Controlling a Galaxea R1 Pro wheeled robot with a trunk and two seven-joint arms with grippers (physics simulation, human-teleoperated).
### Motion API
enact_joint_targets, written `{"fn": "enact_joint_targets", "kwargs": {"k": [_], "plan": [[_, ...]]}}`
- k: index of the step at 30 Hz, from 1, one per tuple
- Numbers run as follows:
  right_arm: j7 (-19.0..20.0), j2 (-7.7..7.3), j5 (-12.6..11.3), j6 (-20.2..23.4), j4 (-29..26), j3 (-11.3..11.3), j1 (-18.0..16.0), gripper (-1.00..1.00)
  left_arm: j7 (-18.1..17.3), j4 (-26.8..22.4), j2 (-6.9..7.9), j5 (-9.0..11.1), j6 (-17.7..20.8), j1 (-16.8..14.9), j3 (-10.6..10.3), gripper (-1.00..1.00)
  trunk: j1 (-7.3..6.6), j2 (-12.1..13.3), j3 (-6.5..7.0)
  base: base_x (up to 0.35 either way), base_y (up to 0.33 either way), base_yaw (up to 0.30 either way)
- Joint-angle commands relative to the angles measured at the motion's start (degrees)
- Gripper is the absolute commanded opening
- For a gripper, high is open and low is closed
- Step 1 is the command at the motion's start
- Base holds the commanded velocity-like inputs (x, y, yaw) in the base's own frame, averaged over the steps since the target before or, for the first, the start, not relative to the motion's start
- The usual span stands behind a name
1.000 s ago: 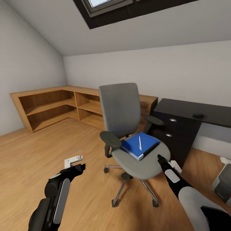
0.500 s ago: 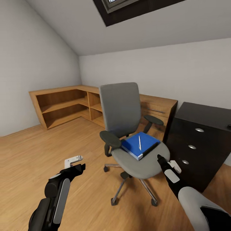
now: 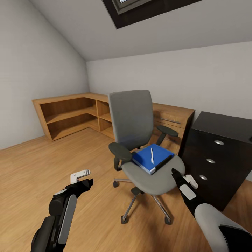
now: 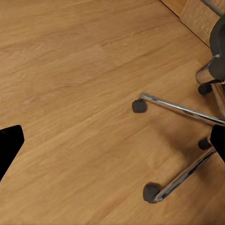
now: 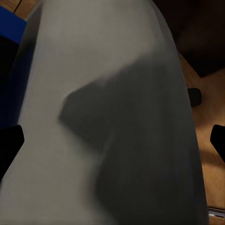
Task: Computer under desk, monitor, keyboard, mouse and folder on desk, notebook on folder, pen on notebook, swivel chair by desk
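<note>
The swivel chair (image 3: pixel 130 119) stands mid-floor with its grey seat (image 5: pixel 108 117) toward me. On the seat lies the blue folder (image 3: pixel 148 159), and the white pen (image 3: pixel 152 155) lies on top of it. A dark strip runs along the folder's right edge; I cannot tell whether it is the notebook. The desk (image 3: pixel 224 122) shows at the right as a black top over a dark drawer unit with silver knobs. My right gripper (image 3: pixel 182 176) is open, just off the seat's front right edge. My left gripper (image 3: pixel 82 176) is open over the floor, left of the chair's base (image 4: pixel 183 110).
Low wooden shelves (image 3: pixel 70 115) run along the left and back walls. They end in a wooden drawer chest (image 3: pixel 173 119) right behind the chair. A skylight (image 3: pixel 140 7) sits in the sloped ceiling. Wooden floor (image 4: pixel 70 70) stretches to the left.
The room has slid to the right in the picture while the chair and both arms keep their place, so the camera has moved. Over the last half second almost nothing shifted.
</note>
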Motion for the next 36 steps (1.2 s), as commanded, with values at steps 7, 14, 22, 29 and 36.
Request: {"fn": "enact_joint_targets", "kwargs": {"k": [7, 14, 22, 29, 36], "plan": [[0.02, -0.01, -0.62, -0.1, 0.06, 0.18, -0.03, 1.0, 0.42, -0.05, -0.04, 0.61, 0.2, -0.01, 0.02, 1.0, -0.01, -0.02, -0.05, -0.089, 0.0, 0.0], [-0.08, 0.15, -0.79, 0.06, 0.12, 0.13, -0.03, 1.0, 0.42, -0.05, -0.04, 0.61, 0.2, -0.04, -0.02, 1.0, -0.01, -0.02, -0.05, -0.312, 0.0, 0.0], [0.02, 0.6, -0.97, 0.12, 0.67, 0.18, -0.03, 1.0, 0.42, -0.05, -0.04, 0.61, 0.2, -0.04, -0.01, 1.0, -0.01, -0.02, -0.05, -0.101, 0.0, 0.0], [0.02, 2.11, -0.97, 0.22, 0.76, 0.18, 0.04, 1.0, 0.44, -0.05, -0.04, 0.61, 0.2, -0.04, 0.0, 1.0, -0.01, -0.02, -0.05, 0.0, 0.0, 0.0], [0.0, 4.11, -0.89, 0.26, 0.85, 0.18, 0.12, 1.0, 0.49, -0.05, -0.04, 0.61, 0.25, -0.04, -0.03, 1.0, -0.01, -0.02, -0.05, 0.0, 0.0, 0.0]]}}
